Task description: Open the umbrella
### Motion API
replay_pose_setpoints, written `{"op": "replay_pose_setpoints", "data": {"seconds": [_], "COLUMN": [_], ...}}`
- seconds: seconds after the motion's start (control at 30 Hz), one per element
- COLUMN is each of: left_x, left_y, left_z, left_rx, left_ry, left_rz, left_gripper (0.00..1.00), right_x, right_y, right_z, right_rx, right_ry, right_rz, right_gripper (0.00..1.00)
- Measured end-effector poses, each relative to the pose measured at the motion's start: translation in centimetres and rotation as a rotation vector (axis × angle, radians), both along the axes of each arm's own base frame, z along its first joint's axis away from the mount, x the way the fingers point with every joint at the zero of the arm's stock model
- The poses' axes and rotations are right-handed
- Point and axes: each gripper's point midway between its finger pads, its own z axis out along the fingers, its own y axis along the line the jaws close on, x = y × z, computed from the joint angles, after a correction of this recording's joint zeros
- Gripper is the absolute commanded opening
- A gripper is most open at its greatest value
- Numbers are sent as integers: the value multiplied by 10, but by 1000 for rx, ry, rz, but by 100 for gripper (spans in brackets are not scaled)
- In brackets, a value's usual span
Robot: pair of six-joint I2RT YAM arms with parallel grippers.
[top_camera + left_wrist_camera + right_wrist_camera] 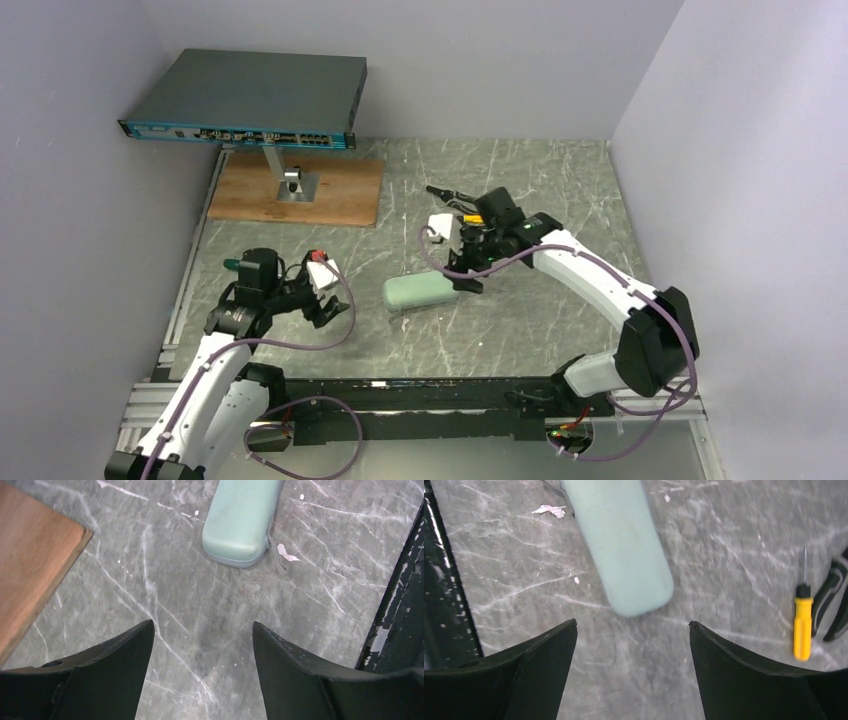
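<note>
**Both claws hanging released by a closed case; umbrella not showing**

The grey marbled table [560, 330] is sitting boxed in by pale walls on the left, far and right sides. A black rail [430, 395] is running along its near edge. A wooden board [340, 195] is taking up the far left corner, and a stand on it is carrying a flat network switch [250, 95] above the tabletop. The near middle and the right end of the table are lying bare, giving the widest room.

The umbrella is not showing in any view. The only thing lying by the claws is a pale grey-green oval case [425, 291], closed, stretched left to right near the table's centre.

The right claw [468, 280] is hanging released at the case's right end. In its wrist view, the rounded end of the case is stopping just short of the spread fingertips, apart from both. Further right, a yellow-handled screwdriver [802, 625] and some black tool handles [831, 597] are resting on the table.

The left claw [330, 302] is also hanging released, gripping nothing, near the case's left end. In its wrist view, the case is lying ahead of the fingers and well apart from them. A thin grey cord [275, 555] is trailing from the case's side, with a white scrap [287, 555] just beside it.
</note>
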Motion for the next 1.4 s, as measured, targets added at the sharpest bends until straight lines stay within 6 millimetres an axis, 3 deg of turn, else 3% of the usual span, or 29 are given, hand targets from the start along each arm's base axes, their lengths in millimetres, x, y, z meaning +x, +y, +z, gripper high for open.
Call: {"op": "replay_pose_setpoints", "data": {"seconds": [0.2, 0.3, 0.5, 0.6, 0.67, 0.83, 0.93, 1.1, 1.23, 1.4], "left_x": [-5, -3, -2, -1, 0, 3, 3, 5, 11, 15], "left_y": [-6, -5, -3, -8, -14, -36, -53, -87, -107, -129], "left_z": [-4, -4, -12, -20, -23, -24, -21, -20, -23, -19], "left_rx": [40, 60, 116, 130, 134, 105, 72, 31, -11, -93], "left_ry": [-79, -103, -127, -115, -111, -108, -111, -116, -69, -35], "left_rz": [-76, -85, -97, -120, -139, -183, -197, -202, -151, -93], "left_gripper": [79, 73, 63, 61, 60, 57, 47, 42, 39, 33], "right_x": [-1, -4, 1, 10, 11, 10, 9, 5, 8, 15], "right_y": [33, 46, 58, 53, 50, 38, 22, 0, -7, -31], "right_z": [-35, -52, -81, -93, -97, -98, -98, -99, -100, -101], "right_rx": [-69, -97, -148, -180, -176, -160, -159, -169, -153, -128], "right_ry": [-48, -49, -38, -49, -60, -102, -100, -99, -53, 34], "right_rz": [181, 243, 282, 255, 239, 171, 99, 7, -53, -158], "right_gripper": [93, 93, 81, 66, 62, 61, 59, 55, 55, 54]}}
